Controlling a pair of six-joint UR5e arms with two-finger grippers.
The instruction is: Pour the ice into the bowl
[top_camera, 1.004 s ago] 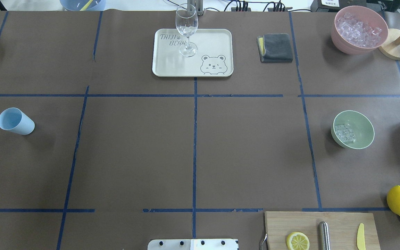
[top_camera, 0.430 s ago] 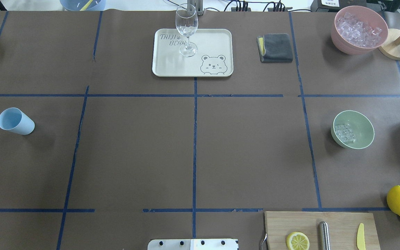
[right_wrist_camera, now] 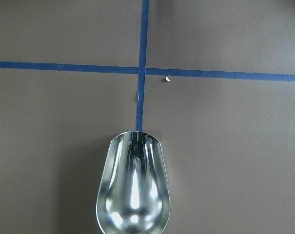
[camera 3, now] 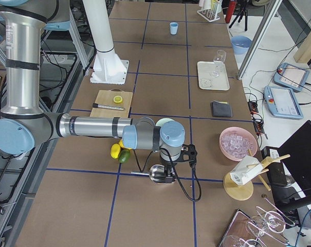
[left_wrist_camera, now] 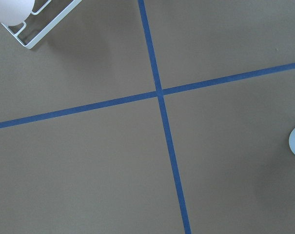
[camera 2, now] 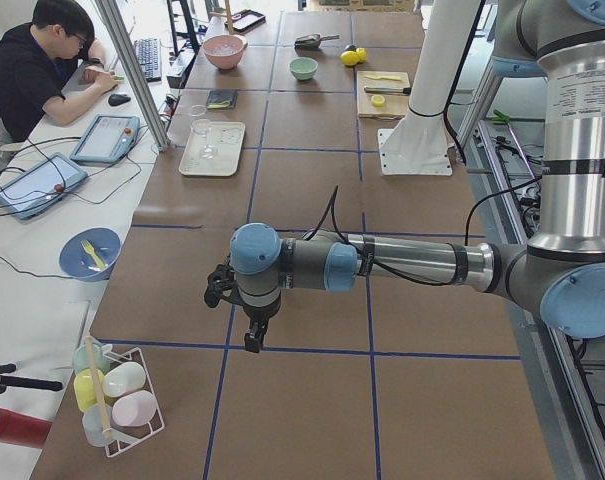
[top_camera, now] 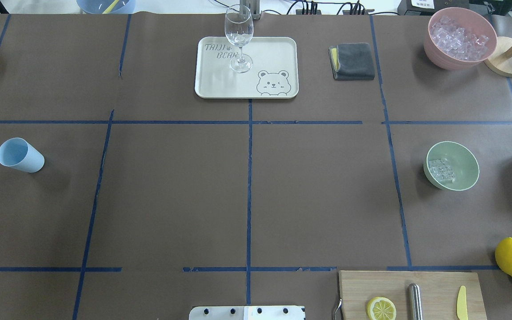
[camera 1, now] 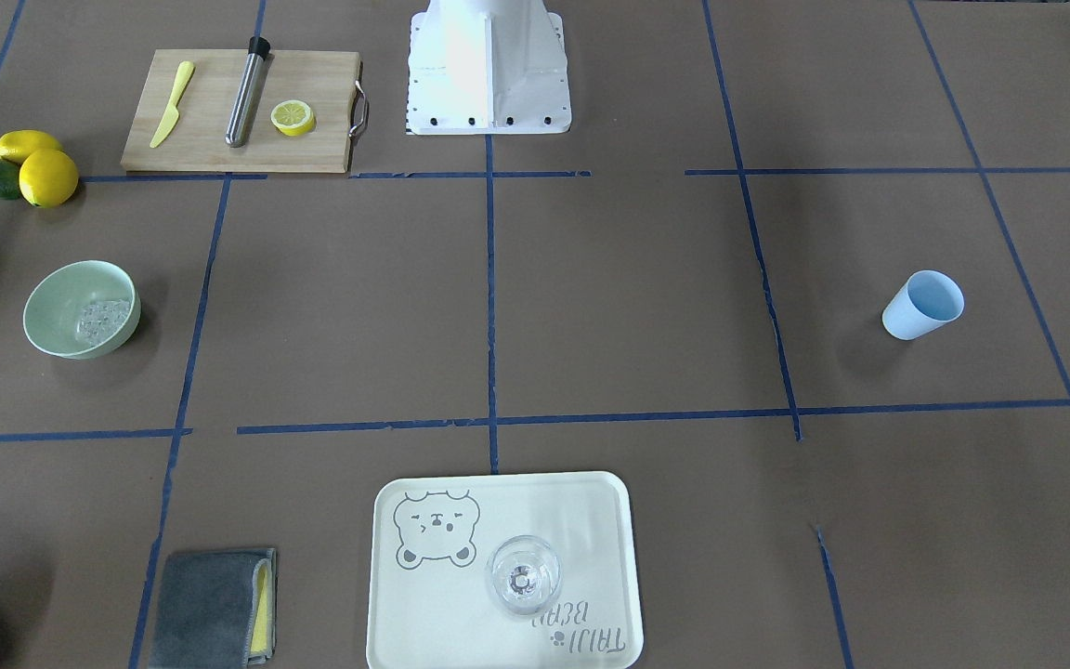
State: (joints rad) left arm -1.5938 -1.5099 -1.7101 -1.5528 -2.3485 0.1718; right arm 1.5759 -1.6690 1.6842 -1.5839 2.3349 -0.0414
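Just glassy ice (top_camera: 442, 170) in matte bowl (top_camera: 464, 161)

The robot's silver left arm (camera 2: 412, 262), with pale blue joints, stretches out level from its upright shoulder column. Its wrist bends so the black 2-finger left gripper (camera 2: 250, 345) points straight down. The matching right arm (camera 3: 91, 126) also reaches out level, and its black right gripper (camera 3: 168, 178) points down. Both grippers are open.
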